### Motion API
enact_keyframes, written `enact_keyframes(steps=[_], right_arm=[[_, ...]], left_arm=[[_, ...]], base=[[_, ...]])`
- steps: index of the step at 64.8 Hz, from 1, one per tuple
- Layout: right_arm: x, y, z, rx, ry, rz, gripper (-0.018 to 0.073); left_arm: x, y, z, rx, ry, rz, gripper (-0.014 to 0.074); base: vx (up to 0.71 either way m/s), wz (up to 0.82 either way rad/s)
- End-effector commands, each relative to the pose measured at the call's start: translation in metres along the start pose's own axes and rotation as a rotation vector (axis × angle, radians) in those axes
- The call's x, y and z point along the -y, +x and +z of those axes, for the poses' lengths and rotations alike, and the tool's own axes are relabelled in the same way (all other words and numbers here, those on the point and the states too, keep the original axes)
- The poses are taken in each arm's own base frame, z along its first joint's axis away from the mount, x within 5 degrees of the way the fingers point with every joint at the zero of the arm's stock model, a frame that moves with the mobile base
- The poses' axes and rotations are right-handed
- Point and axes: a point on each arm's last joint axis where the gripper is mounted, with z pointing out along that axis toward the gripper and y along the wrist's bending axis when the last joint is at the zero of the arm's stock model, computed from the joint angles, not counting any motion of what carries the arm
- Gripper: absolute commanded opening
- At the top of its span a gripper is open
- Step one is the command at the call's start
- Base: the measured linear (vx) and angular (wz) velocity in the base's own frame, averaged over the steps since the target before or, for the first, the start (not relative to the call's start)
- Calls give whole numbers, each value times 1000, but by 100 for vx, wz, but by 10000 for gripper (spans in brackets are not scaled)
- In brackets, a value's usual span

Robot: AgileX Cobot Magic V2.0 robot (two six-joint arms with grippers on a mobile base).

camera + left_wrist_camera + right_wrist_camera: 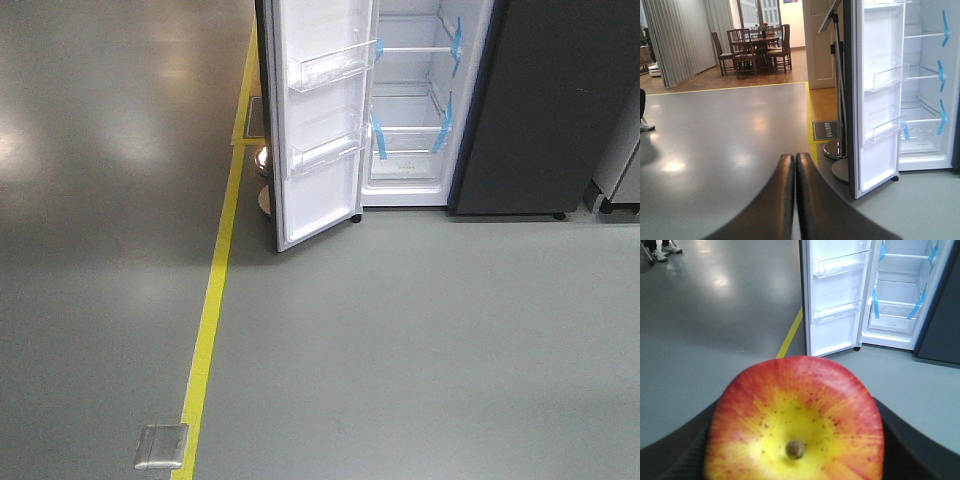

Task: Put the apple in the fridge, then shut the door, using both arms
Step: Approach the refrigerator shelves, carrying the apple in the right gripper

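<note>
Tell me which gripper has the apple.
The right gripper: the apple sits clamped in it, filling the lower half of the right wrist view. The left gripper is shut and holds nothing.

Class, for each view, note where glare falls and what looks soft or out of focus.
Front-facing view: pale glare patches on the floor, the fridge interior brightly lit. Left wrist view: the shut left hand is dark and soft-edged, glare on the floor beyond. Right wrist view: the apple looms large and slightly soft; floor glare upper left.
</note>
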Motion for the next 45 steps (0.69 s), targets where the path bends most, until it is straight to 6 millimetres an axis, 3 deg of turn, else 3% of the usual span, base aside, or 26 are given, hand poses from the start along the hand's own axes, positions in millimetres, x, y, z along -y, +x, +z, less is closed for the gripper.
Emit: enact_keyframes(steps=[1, 45], right_arm=[[-1, -13, -8, 112, 9, -1, 43], [-1, -13, -8, 112, 9, -1, 43]], left_arm=[[1, 2, 0, 59, 11, -15, -6], [1, 2, 0, 59, 11, -15, -6]], base=[[10, -1], [10, 1]])
